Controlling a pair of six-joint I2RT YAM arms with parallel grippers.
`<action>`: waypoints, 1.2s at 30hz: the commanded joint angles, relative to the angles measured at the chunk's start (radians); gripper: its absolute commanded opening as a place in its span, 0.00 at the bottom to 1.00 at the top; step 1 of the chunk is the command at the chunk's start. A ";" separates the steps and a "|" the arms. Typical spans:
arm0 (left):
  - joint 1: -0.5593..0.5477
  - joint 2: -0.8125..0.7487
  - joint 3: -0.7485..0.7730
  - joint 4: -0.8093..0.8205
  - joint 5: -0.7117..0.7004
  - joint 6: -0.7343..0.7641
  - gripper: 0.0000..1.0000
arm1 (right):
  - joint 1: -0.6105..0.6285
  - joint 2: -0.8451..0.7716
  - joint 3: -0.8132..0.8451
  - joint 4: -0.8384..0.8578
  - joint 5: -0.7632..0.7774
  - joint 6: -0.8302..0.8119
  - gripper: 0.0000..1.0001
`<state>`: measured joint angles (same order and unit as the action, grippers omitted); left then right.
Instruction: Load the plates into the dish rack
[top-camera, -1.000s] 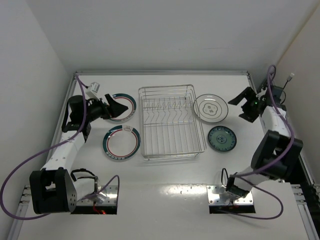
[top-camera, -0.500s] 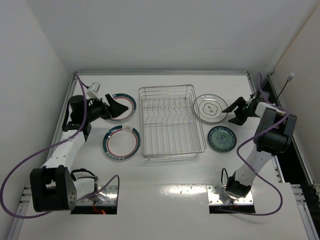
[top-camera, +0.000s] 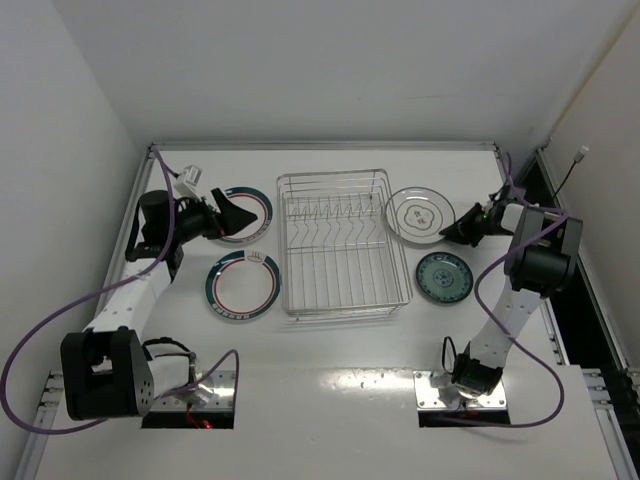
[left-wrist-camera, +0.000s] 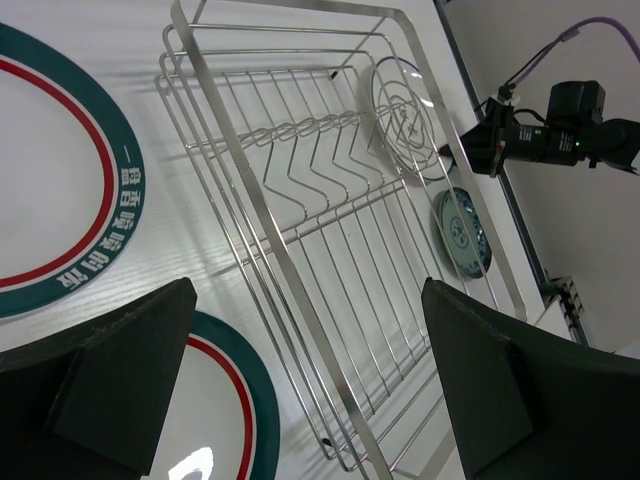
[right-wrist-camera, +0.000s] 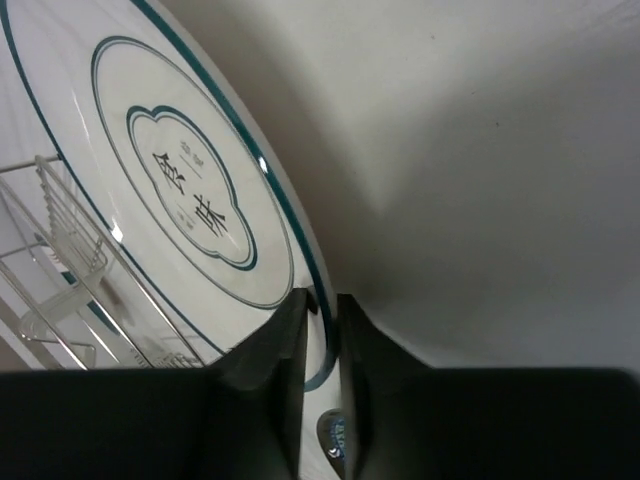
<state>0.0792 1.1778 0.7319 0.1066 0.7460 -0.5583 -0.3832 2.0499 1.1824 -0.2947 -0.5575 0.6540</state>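
Observation:
The dish rack (top-camera: 332, 174) stands mid-table with no plate in it. Two teal-rimmed, red-ringed plates lie flat to its left, one far (top-camera: 255, 213) and one near (top-camera: 243, 285). My left gripper (top-camera: 228, 213) hovers open over the far one's left edge, looking across the dish rack (left-wrist-camera: 300, 300). Right of the rack lie the pale ringed plate (top-camera: 418, 216) and the small patterned teal plate (top-camera: 444, 277). My right gripper (top-camera: 456, 231) is shut on the pale plate's (right-wrist-camera: 190, 190) right rim, which runs between its fingers (right-wrist-camera: 285, 330).
A raised metal lip (top-camera: 320, 146) borders the far edge of the white table, with white walls close on three sides. The right arm's purple cable (top-camera: 500, 290) loops over the table's right part. Both arm bases (top-camera: 190, 392) sit at the near edge.
The right gripper has come down to the pale plate's rim and shut on it. The left arm has stayed still.

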 joint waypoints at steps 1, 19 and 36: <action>-0.002 0.005 0.020 0.039 0.023 0.011 0.95 | 0.007 -0.097 0.006 0.060 0.001 0.003 0.04; -0.002 0.034 0.029 0.039 0.004 0.011 0.95 | 0.269 -0.614 0.273 -0.187 0.725 -0.184 0.00; -0.002 0.063 0.029 0.061 0.013 -0.008 0.95 | 0.740 -0.530 0.292 -0.327 1.235 -0.159 0.00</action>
<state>0.0792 1.2354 0.7322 0.1204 0.7414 -0.5694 0.3256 1.5223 1.4532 -0.6498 0.5377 0.4736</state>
